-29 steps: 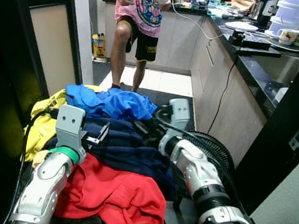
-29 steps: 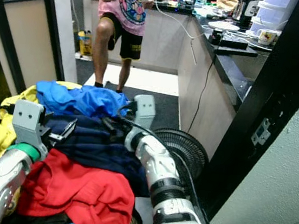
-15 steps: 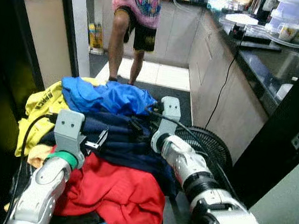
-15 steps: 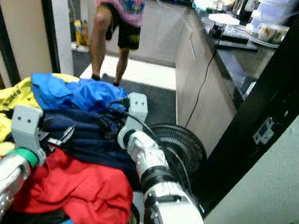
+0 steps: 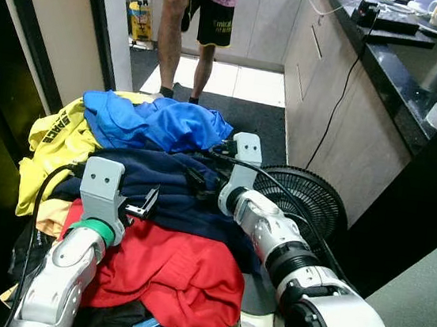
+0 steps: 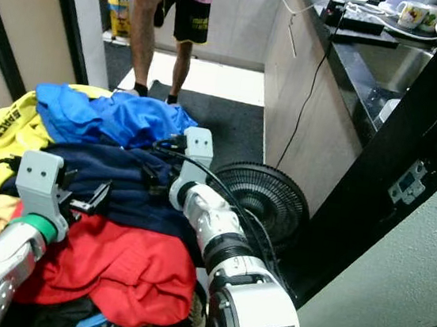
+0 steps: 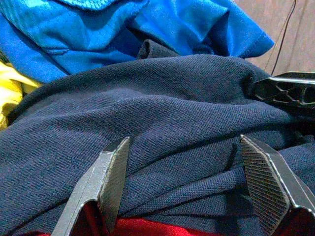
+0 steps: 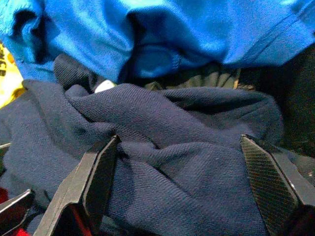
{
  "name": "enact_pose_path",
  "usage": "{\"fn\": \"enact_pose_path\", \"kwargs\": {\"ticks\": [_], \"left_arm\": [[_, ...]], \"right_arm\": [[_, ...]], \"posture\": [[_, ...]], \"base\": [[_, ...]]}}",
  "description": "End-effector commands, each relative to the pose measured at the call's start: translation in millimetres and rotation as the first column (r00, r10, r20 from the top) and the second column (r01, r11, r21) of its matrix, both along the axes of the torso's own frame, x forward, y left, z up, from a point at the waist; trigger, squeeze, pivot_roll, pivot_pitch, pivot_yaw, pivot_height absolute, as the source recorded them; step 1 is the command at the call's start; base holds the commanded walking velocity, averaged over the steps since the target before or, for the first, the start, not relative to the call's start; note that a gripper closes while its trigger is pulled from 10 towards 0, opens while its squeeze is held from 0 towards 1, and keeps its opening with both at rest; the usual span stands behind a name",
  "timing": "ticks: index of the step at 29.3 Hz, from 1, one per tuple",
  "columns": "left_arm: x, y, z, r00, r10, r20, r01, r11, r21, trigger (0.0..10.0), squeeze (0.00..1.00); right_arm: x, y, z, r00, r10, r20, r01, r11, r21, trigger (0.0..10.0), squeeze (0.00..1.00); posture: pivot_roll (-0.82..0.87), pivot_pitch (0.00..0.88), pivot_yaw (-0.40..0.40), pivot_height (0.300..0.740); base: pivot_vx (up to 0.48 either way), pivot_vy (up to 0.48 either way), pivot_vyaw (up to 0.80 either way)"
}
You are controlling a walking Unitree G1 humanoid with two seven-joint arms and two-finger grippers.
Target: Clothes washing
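While both arms reach forward over the heaped laundry, the navy garment sits directly between them, its long fold running side to side from one gripper toward the other. The left gripper has its two fingers spread apart, tips resting on the navy cloth with a ridge of fabric lying between them; nothing is pinched. The right gripper is likewise spread wide, its fingers planted on either side of a bunched fold of the same navy garment, not closed on it. In the left wrist view the tip of the right gripper's finger shows just across the cloth, so the two grippers face each other over a short span of fabric. Judged from the head views, the right gripper sits a little farther forward, near the edge of the blue shirt, while the left lies nearer the red garment, which spills toward the robot. A yellow shirt hangs off the robot's left side of the pile. A floor fan stands just beside the pile on the right, below the kitchen counter. A person stands well beyond, on the tiled floor. Either gripper seems placed to close on the navy fold; the cloth is already inside both spans.
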State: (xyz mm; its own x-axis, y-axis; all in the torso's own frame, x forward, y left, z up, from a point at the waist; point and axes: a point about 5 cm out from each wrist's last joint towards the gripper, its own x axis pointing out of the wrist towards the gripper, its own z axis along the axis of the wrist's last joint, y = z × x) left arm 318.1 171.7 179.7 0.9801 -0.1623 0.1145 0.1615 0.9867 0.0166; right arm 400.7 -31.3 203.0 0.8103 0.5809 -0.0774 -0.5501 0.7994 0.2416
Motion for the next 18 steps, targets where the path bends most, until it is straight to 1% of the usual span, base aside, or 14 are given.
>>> {"fn": "enact_pose_path", "kwargs": {"ticks": [1,2,3,4,7,12,18], "left_arm": [[-1.4,-2.5,-2.2,1.0,-0.018,-0.018,0.018,1.0,0.013,10.0,0.0],[-1.6,-3.4,-2.5,1.0,-0.023,-0.019,0.023,1.0,0.015,10.0,0.0],[-1.7,-4.1,-2.7,0.999,-0.026,-0.02,0.026,1.0,0.017,10.0,0.0],[-1.9,-5.1,-2.9,0.999,-0.031,-0.022,0.031,0.999,0.022,10.0,0.0],[-2.3,-6.2,-3.5,0.999,-0.037,-0.023,0.037,0.999,0.027,10.0,0.0],[-2.1,-6.9,-3.9,0.999,-0.038,-0.023,0.039,0.999,0.026,10.0,0.0],[-0.2,-9.0,-2.8,0.999,-0.043,-0.015,0.043,0.999,0.031,10.0,0.0]], "right_arm": [[-2.3,3.6,-6.2,1.0,0.019,-0.021,-0.019,1.0,-0.003,10.0,0.0],[-3.4,4.4,-8.3,0.999,0.032,-0.023,-0.032,0.999,-0.007,3.8,0.0],[-4.2,5.1,-9.9,0.999,0.041,-0.024,-0.041,0.999,-0.01,3.8,0.0],[-5.9,6.4,-12.5,0.998,0.066,-0.023,-0.067,0.998,-0.022,0.0,0.0],[-8.9,9.2,-16.5,0.993,0.118,-0.022,-0.119,0.992,-0.046,0.0,0.0],[-10.3,11.0,-17.0,0.988,0.155,-0.019,-0.156,0.986,-0.058,0.0,0.0],[-8.9,8.8,-11.9,0.984,0.177,-0.003,-0.177,0.983,-0.05,0.0,0.0]], "posture": [[0.03,0.197,0.044,0.74],[0.04,0.196,0.052,0.74],[0.04,0.196,0.052,0.74],[0.04,0.194,0.053,0.74],[0.03,0.189,0.053,0.74],[0.03,0.18,0.053,0.74],[0.02,0.155,0.046,0.74]], "base": [[0.0,0.0,0.0],[0.0,0.0,0.0],[0.0,0.0,0.0],[0.0,0.0,0.0],[0.0,0.0,0.0],[0.0,0.0,0.0],[0.0,0.0,0.0]]}}
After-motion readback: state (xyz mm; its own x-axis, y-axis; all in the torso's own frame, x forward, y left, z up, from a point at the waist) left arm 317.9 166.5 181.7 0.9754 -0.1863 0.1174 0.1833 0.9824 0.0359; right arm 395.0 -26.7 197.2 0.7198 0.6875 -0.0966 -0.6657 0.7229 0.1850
